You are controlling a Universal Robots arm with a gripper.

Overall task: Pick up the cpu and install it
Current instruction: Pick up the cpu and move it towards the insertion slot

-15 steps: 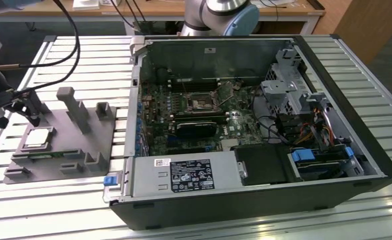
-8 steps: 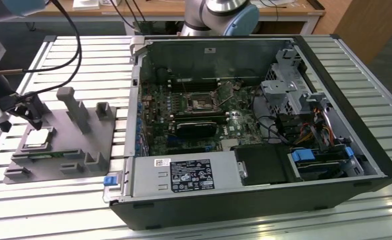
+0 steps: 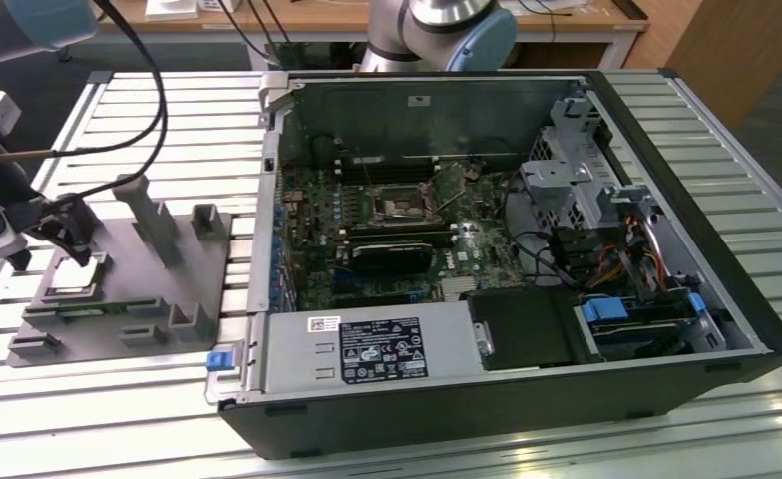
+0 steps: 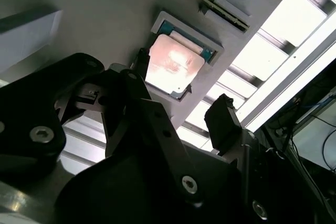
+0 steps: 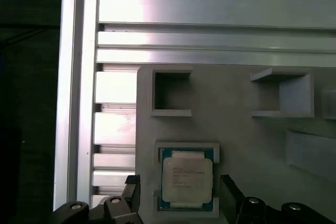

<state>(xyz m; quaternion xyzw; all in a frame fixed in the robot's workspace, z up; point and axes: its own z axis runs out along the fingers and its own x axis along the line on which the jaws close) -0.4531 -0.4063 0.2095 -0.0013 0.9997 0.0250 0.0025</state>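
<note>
The cpu (image 5: 187, 179) is a small square chip with a silvery top, lying flat in a shallow recess of the grey plastic tray (image 5: 247, 129). My gripper (image 5: 181, 195) is open, one dark finger on each side of the chip and a gap between each finger and its edge. The second wrist view shows the cpu (image 4: 173, 61) between the two fingertips (image 4: 223, 119) of my gripper (image 4: 181, 90). In the exterior view my gripper (image 3: 61, 244) hangs over the tray (image 3: 139, 329) at that view's left, just above the cpu (image 3: 79, 282). The dark metal-framed socket (image 3: 402, 207) sits on the motherboard.
The open computer case (image 3: 498, 249) lies on its side on the slatted aluminium table (image 3: 165, 120), to the exterior view's right of the tray. A green memory stick (image 3: 92, 310) lies in the tray, which has upright posts (image 3: 152, 225). Cables (image 3: 152, 90) trail from my arm.
</note>
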